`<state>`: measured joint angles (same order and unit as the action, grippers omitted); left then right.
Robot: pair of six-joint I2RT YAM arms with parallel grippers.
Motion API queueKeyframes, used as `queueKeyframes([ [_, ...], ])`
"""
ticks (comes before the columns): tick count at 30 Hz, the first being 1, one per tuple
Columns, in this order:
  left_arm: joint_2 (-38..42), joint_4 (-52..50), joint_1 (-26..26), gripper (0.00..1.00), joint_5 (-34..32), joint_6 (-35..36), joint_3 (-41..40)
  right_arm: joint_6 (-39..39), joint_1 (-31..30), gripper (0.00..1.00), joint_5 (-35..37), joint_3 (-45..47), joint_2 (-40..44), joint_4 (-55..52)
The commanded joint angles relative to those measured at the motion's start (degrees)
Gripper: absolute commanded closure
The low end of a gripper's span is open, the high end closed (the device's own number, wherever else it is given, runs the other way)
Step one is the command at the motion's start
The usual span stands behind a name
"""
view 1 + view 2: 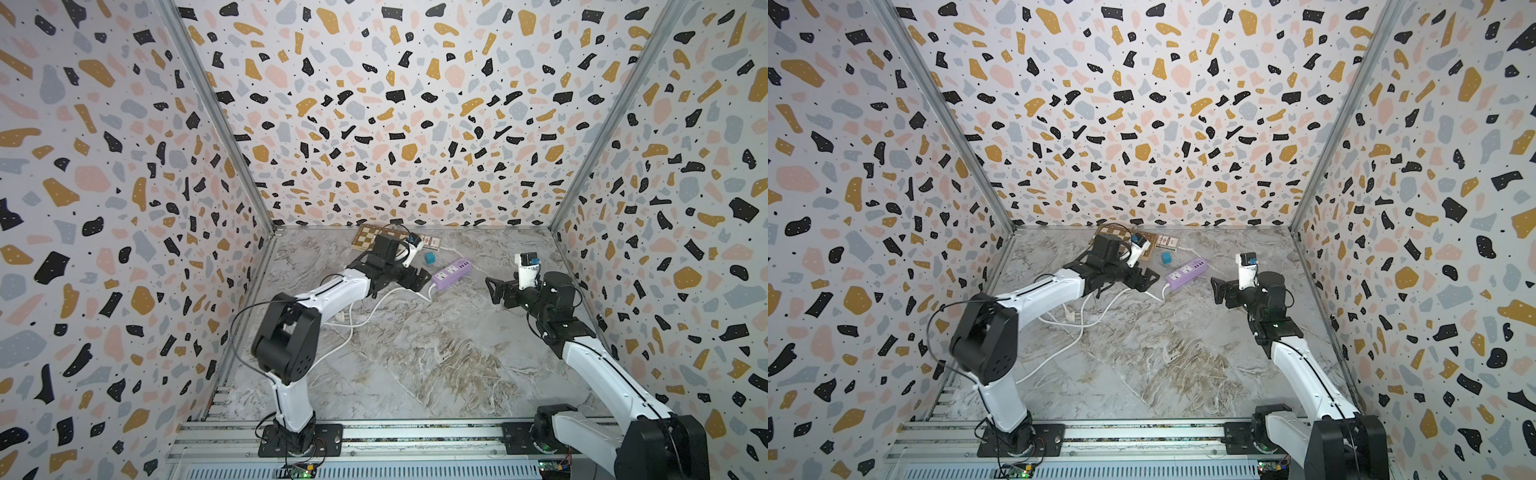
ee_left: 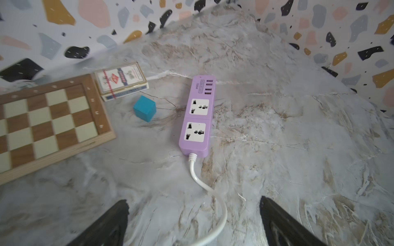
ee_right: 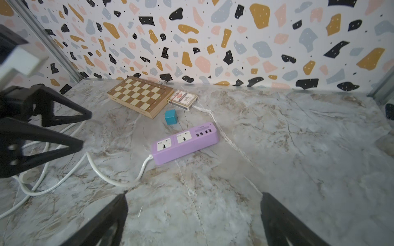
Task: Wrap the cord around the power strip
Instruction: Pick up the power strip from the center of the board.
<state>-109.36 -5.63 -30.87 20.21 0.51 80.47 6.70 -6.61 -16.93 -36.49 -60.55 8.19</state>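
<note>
Left wrist view. Power strip lies flat on the marble tabletop, sockets up. Cord leaves the strip's near end and snakes between the fingers of the left tool. That tool is spread wide and pinches nothing. Teal cube sits just beside the strip's long side. Card pack and chessboard lie beyond the cube, farther from the strip.

Right wrist view. Right tool is also spread and empty, short of the strip on the side away from the cube. The left tool hovers over the cord close to the strip's cord end. Past it the cord falls into loose, crossing loops, with the plug among them, well apart from the strip.

Both top views. The tools flank the strip and neither touches it. Most of the slack lies under the left arm.

Judgement: no turn is laid yet, so this is the approach. Next, one tool should pin or lift the strip while the other takes the cord near the strip's end and leads it round.

In the way: the cube crowds one side of the strip, and the crossed loops may snag.
</note>
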Motion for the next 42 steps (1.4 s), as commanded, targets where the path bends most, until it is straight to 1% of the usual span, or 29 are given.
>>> queueKeyframes([
  [1,-6.95,-2.86,-1.37,0.04,3.57,0.83,7.47,1.15,0.02,0.03,-2.02,-1.33,2.26,-4.91],
  [5,-15.33,-6.97,-1.49,0.04,4.88,-0.44,15.92,-1.54,0.18,0.05,1.79,-2.6,1.33,-5.43],
  [7,-18.09,-7.74,-1.71,0.04,5.28,-0.42,18.75,-2.56,0.2,0.05,1.69,-3.96,0.15,-6.7],
  [11,-23.45,-13.95,-1.91,0.05,4.46,0.55,26.22,-2.85,0.19,0.06,0.89,-3.37,0.23,-6.09],
  [14,-25.18,-14.81,-2.3,0.06,5.17,1.06,28.36,-3.42,0.19,0.06,1.57,-2.16,1.29,-5.43],
  [17,-27.5,-17.16,-2.96,0.07,2.97,1.21,31.58,-3.69,0.17,0.06,1.86,-1.67,1.36,-5.12],
  [18,-28.61,-18.57,-3.05,0.08,2.48,1.21,33.22,-3.78,0.2,0.06,1.65,-1.73,1.25,-5.11],
  [20,-30.75,-21.06,-3.36,0.11,3.56,1.75,36.23,-3.88,0.2,0.06,1.64,-1.92,0.97,-5.2],
  [21,-31.31,-21.63,-3.55,0.12,3.3,1.76,37.02,-3.78,0.2,0.06,1.95,-1.96,0.96,-5.27],
  [23,-32.31,-22.77,-4.22,0.17,2.66,2.79,38.35,-3.97,0.11,0.07,2.16,-1.68,1.18,-5.11],
  [27,-33.81,-24.75,-5.05,0.2,1.46,3.94,40.57,-4.28,-0.06,0.08,2.14,-0.58,1.98,-4.85],
  [29,-35.26,-26.89,-5.16,0.27,1.76,4.22,43.42,-4.3,-0.07,0.08,2.32,-0.24,2.28,-4.85],
  [30,-36.0,-27.9,-5.16,0.32,1.54,4.16,44.72,-4.39,-0.15,0.08,2.13,-0.23,2.37,-4.96],
  [31,-36.76,-28.92,-5.23,0.42,1.37,4.25,46.1,-4.39,-0.31,0.08,2.01,-0.23,2.33,-4.96],
  [32,-37.26,-29.47,-5.27,0.48,1.41,4.35,47.21,-4.41,-0.57,0.08,1.64,-0.25,2.31,-5.02],
  [34,-37.19,-29.21,-5.49,0.54,1.74,4.72,47.44,-4.36,-1.32,0.09,0.87,-0.27,2.06,-5.01],
  [36,-35.94,-28.15,-5.75,0.58,1.81,5.5,46.21,-4.87,-2.35,0.09,0.16,-0.28,1.72,-5.09],
  [38,-33.6,-27.85,-5.98,0.66,1.64,6.71,44.47,-5.85,-3.59,0.09,-0.22,-0.01,1.28,-5.32],
  [39,-31.67,-27.72,-6.04,0.7,1.29,7.45,43.0,-6.69,-4.16,0.1,-0.98,0.14,1.07,-5.38],
  [42,-24.07,-29.05,-6.04,0.77,1.06,11.59,37.0,-6.46,-5.29,0.1,-2.47,0.37,0.79,-6.44],
])
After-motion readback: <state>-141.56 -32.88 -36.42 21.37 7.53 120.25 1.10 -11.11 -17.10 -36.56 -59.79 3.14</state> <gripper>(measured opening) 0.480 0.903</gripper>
